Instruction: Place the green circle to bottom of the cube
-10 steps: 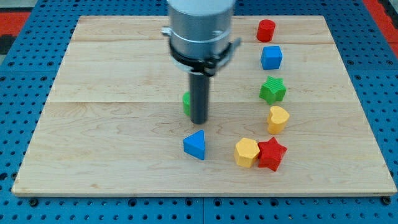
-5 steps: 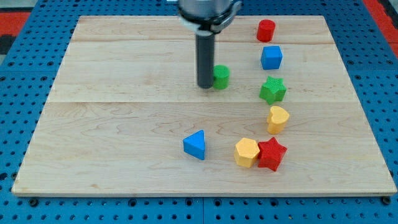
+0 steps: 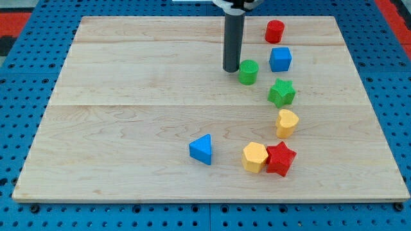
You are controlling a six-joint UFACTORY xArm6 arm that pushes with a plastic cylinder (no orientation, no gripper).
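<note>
A pale wooden board [image 3: 128, 128] fills most of the frame, resting on a blue pegboard surface [image 3: 19, 128]. Left of centre in the lower half sits a blue triangle [image 3: 201, 149], well apart from everything above it. In the upper middle, my tip [image 3: 231, 70] touches down on the board just beside the left edge of the green circle [image 3: 248, 72]; whether they actually touch I cannot tell. The rod has no fingers, so there is nothing to clench or release. The green circle lies left of and slightly below the blue cube [image 3: 280, 59], near it but not touching. In the lower right, a yellow hexagon [image 3: 254, 157] touches a red star [image 3: 280, 159]. Above them stands a yellow heart [image 3: 286, 122], and above that a green star [image 3: 281, 93], directly under the blue cube. A red cylinder [image 3: 275, 31] sits at the top right, above the cube.
</note>
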